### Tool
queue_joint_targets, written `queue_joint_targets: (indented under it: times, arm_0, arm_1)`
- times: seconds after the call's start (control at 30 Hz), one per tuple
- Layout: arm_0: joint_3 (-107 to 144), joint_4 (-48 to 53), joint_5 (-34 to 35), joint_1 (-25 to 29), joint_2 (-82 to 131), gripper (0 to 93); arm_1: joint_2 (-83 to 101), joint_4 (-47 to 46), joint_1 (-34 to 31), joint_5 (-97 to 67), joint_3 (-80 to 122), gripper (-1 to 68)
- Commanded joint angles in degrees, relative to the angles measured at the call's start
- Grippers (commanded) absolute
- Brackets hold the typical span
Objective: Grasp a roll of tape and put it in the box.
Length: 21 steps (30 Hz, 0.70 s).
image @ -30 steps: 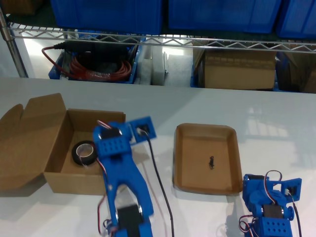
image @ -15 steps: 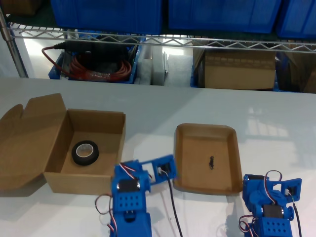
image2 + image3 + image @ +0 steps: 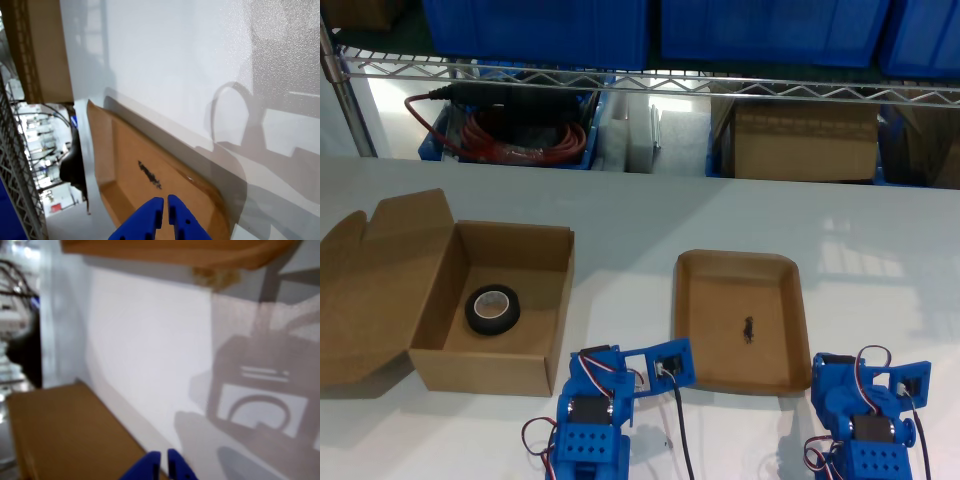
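Note:
The roll of tape (image 3: 492,308), a black ring with a pale core, lies flat on the floor of the box (image 3: 556,300), with nothing touching it. The box's lid flap (image 3: 370,290) hangs open toward the exterior view's left. My second arm (image 3: 595,420) sits low at the near table edge, between box and tray. Its second gripper (image 3: 161,460) is shut and empty beside the box wall (image 3: 60,435). My first arm (image 3: 865,425) rests at the exterior view's lower right. My first gripper (image 3: 165,207) is shut, empty, over a shallow tray (image 3: 125,150).
The shallow brown tray (image 3: 685,320) with a small dark speck (image 3: 748,329) lies on the white table to the exterior view's right of the box. Behind the table stands a wire shelf (image 3: 650,85) holding blue bins, red cables (image 3: 510,140) and a cardboard carton (image 3: 805,145).
My second arm has drawn back from over the box toward the near table edge. The tape has stayed in the box. My first arm has not moved.

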Motion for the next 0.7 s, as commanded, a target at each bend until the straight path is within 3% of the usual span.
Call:
queue_joint_targets:
  times: [0.0,0.67]
  arm_0:
    - [1.14,-1.14,-0.26,-0.18,1.14,0.0]
    - [1.14,-0.97,1.32,1.14,1.05,0.0]
  arm_1:
    - [0.26,-0.26,-0.18,0.18,0.70,0.3]
    - [0.26,-0.26,-0.18,0.18,0.70,0.3]
